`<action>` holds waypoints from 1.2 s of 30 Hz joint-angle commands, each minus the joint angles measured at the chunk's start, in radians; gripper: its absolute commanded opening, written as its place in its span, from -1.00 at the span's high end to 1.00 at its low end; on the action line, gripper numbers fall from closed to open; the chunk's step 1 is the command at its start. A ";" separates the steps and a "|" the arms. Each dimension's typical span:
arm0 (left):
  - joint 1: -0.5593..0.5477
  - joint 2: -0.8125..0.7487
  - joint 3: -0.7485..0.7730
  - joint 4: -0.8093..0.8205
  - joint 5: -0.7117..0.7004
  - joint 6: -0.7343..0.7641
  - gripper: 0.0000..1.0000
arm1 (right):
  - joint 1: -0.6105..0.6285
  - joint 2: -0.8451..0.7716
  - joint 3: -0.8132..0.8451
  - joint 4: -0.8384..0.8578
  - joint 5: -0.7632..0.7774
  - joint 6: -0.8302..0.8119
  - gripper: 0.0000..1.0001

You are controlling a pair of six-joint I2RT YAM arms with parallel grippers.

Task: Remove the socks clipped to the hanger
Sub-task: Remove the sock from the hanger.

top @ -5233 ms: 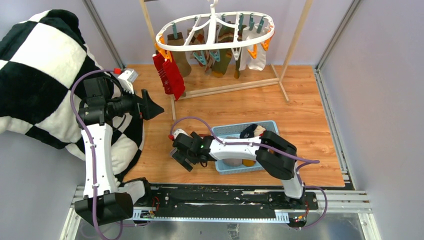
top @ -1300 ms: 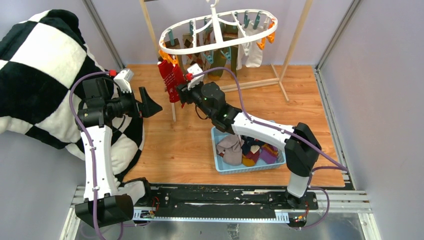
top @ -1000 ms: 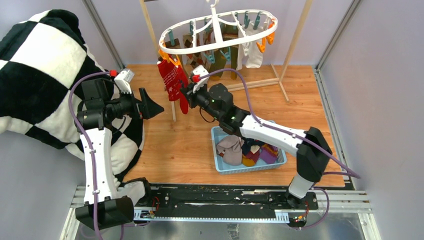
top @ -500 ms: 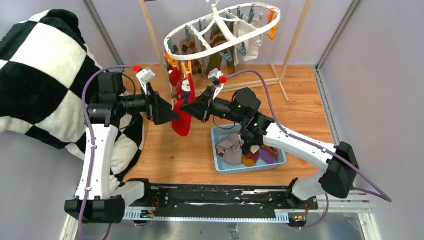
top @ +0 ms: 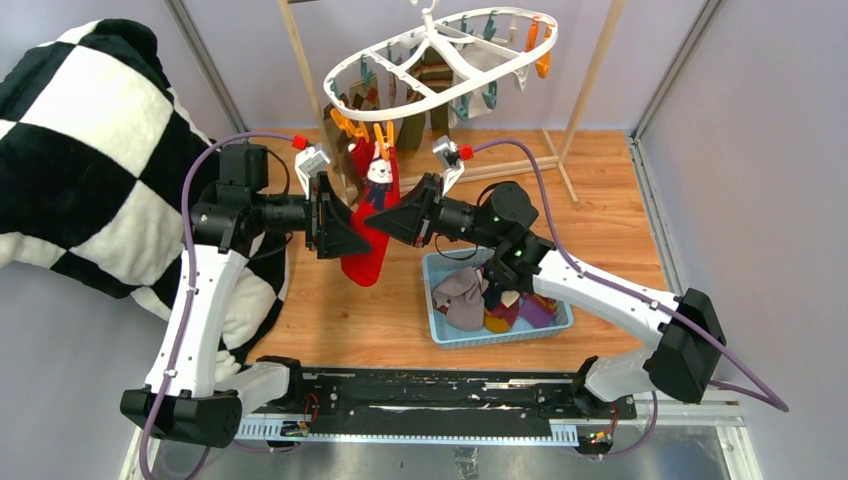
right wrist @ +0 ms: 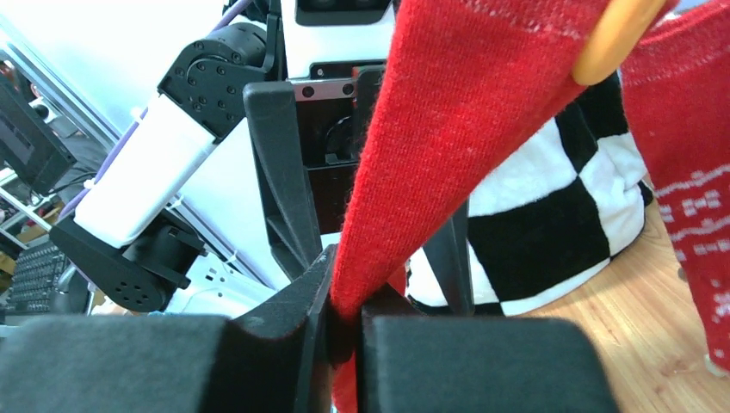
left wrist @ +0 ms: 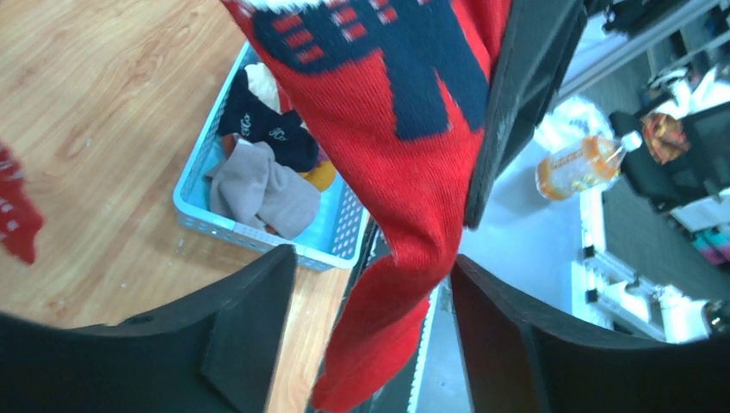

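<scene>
The red sock (top: 366, 228) hangs from an orange clip (top: 383, 138) on the front left rim of the hanger (top: 432, 40), which hangs tilted at 12 o'clock in the top view, more socks (top: 432, 78) clipped beneath it. The right gripper (top: 373, 209) reaches in from 3 o'clock, and its wrist view shows its fingers pressed together on the sock's red knit. The left gripper (top: 350, 236) comes from 9 o'clock; its jaws stand spread, with the sock's lower part hanging between them, not clamped. A second red sock (right wrist: 697, 172) hangs just beside the first. At 5 o'clock from the sock a blue basket (top: 500, 336) sits on the wooden floor, holding loose socks. A black-and-white checked blanket (top: 90, 130) fills the 9 to 10 o'clock side.
</scene>
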 commanded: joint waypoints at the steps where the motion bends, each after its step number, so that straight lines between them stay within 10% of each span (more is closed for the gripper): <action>1: -0.014 -0.019 -0.019 -0.009 0.033 0.017 -0.17 | -0.029 -0.018 -0.018 0.061 -0.028 0.085 0.63; 6: -0.028 -0.014 -0.016 -0.010 -0.028 0.014 0.78 | -0.034 -0.074 -0.025 -0.071 0.131 0.001 -0.09; 15: -0.076 -0.021 -0.013 -0.010 -0.107 0.011 0.99 | -0.025 -0.064 0.134 -0.325 0.493 -0.321 -0.65; 36: -0.113 -0.044 -0.008 -0.009 -0.168 -0.004 1.00 | -0.002 0.203 0.464 -0.282 0.627 -0.488 -0.24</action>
